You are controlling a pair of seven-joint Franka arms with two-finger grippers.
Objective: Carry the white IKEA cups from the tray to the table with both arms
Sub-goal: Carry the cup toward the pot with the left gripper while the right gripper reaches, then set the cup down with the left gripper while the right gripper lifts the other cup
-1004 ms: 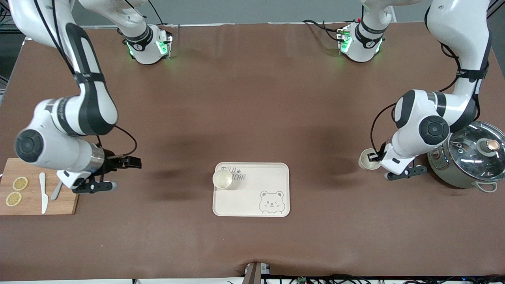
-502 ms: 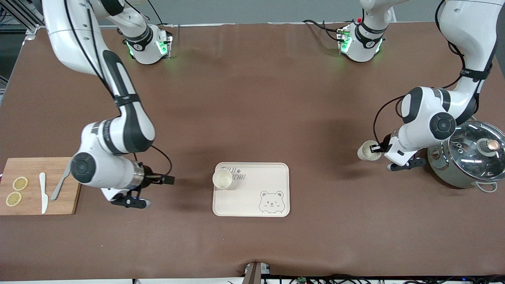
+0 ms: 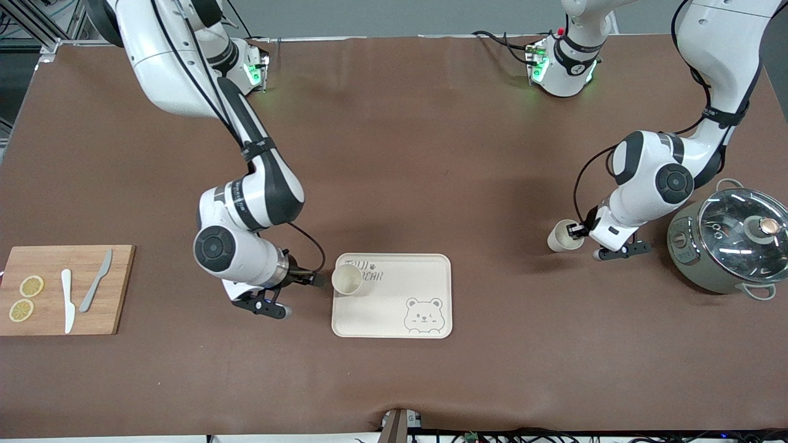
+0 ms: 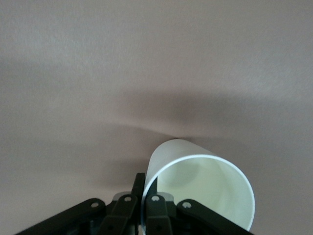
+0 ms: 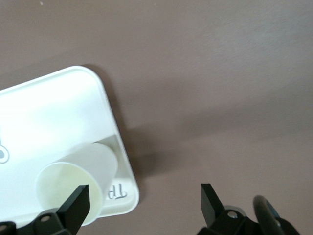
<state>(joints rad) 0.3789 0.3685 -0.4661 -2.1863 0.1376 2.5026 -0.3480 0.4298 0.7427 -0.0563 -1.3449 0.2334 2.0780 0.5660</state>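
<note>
One white cup stands upright in a corner of the cream bear-printed tray, the corner toward the right arm's end. My right gripper hovers open just beside that corner. In the right wrist view the gripper has one fingertip over this cup and the other over bare table, off the tray. My left gripper is shut on the rim of the second white cup, over bare table between the tray and the pot. The left wrist view shows the gripper pinching the cup's wall.
A wooden cutting board with lemon slices, a white knife and a grey knife lies at the right arm's end. A steel pot with a glass lid stands at the left arm's end, close to the left arm's wrist.
The right arm has swung from over the cutting board across to the tray's corner, gripper still open. The left arm has carried its cup a little toward the tray.
</note>
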